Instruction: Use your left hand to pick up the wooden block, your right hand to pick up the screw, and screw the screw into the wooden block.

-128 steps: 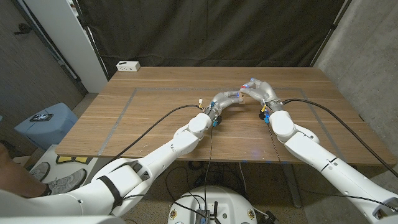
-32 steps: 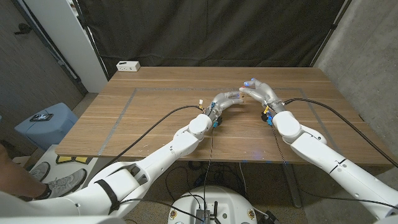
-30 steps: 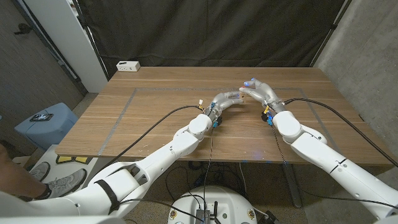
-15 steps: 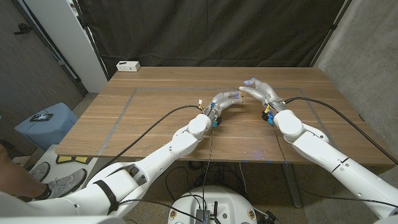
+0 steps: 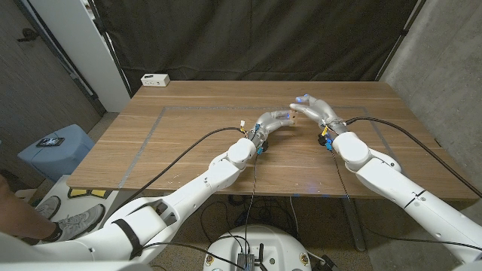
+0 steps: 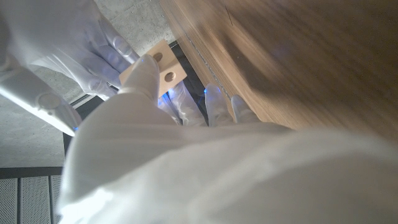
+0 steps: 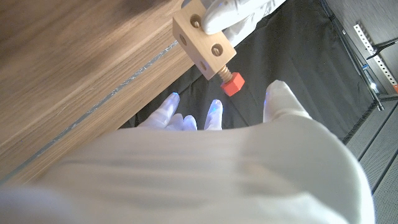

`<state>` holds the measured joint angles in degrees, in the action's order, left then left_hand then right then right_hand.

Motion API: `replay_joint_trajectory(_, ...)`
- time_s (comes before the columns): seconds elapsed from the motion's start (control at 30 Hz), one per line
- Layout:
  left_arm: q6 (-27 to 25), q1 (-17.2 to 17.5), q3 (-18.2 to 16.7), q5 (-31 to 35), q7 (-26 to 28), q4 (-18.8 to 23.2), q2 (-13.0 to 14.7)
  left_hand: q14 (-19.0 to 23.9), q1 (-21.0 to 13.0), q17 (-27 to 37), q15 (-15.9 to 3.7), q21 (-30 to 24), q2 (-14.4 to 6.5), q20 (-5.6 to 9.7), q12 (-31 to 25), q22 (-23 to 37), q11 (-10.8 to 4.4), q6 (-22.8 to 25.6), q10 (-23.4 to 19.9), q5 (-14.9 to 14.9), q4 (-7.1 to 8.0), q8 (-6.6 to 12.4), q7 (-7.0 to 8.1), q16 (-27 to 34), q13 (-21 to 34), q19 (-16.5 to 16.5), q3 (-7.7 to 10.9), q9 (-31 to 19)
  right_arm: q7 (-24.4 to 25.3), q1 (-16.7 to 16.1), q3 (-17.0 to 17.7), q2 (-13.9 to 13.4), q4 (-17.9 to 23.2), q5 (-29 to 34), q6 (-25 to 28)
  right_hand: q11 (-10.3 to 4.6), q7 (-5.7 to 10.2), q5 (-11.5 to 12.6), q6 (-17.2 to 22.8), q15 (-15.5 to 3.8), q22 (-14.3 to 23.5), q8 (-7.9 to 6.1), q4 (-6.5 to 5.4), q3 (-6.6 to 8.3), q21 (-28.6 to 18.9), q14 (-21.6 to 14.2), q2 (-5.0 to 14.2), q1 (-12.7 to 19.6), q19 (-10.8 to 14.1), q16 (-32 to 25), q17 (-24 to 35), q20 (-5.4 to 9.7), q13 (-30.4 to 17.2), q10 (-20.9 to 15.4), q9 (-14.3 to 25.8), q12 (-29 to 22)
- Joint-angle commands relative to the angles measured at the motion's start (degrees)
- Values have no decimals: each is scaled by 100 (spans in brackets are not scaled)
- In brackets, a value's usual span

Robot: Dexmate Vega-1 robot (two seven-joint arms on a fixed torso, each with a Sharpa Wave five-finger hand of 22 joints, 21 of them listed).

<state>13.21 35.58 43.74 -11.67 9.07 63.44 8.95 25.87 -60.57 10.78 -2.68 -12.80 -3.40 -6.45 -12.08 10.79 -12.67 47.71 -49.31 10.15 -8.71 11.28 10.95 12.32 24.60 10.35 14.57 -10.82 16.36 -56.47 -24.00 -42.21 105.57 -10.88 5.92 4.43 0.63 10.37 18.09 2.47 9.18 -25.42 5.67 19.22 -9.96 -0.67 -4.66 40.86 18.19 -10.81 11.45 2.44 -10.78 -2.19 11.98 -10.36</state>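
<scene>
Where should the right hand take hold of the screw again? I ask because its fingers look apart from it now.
On the red hex head, pinched across its flat sides. The screw's threaded shank is already in the wooden block that the left hand holds, so only the head and a short stretch of shank stand free, pointing toward the right hand; come straight along the screw's axis.

Honestly can't read a single thing here. No legible text, labels, brands or numbers anywhere. The small white box [image 5: 156, 79] at the far left corner of the bench [image 5: 188, 158] has dark marks, but they're way too tiny to make out.
</scene>
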Motion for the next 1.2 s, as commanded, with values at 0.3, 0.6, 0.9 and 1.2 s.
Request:
replay_joint_trajectory(0.3,-80,12,34,118,88,119,45,55,0,13,-477,4,-57,-4,-23,22,2,23,-27,32,6,57,-11,10,17,37,11,-30,-335,126,43,-475,414,35,425,11,-18,12,5,33,27,57,66,41,-18,83,84,56,-44,14,-14,-35,-27,86,-19,-15)
replay_joint_trajectory(0.6,-112,-2,57,197,124,151,81,48,3,13,-483,5,-55,-6,-24,22,3,4,-29,31,9,49,-9,7,19,36,5,-30,-581,257,15,-760,621,152,734,8,-32,33,0,36,26,93,120,80,-28,93,118,134,-50,7,-25,-38,-26,106,-31,-27)
replay_joint_trajectory(0.9,-110,-27,73,242,132,120,86,49,-8,12,-479,6,-59,-9,-24,22,3,11,-30,33,5,52,-14,6,20,35,4,-30,-1033,440,-21,-1130,876,193,1099,14,-68,45,-139,66,26,221,218,117,-19,192,113,238,-147,22,-44,-95,-24,319,-49,7)
replay_joint_trajectory(1.2,-124,-22,61,252,165,125,86,49,-8,12,-478,5,-59,-7,-23,22,3,23,-29,33,6,57,-24,6,20,39,0,-30,-1403,682,-102,-1405,1085,303,1447,14,-62,46,-182,187,26,285,253,138,-27,205,129,281,-179,8,-53,-175,-23,358,-54,-16)
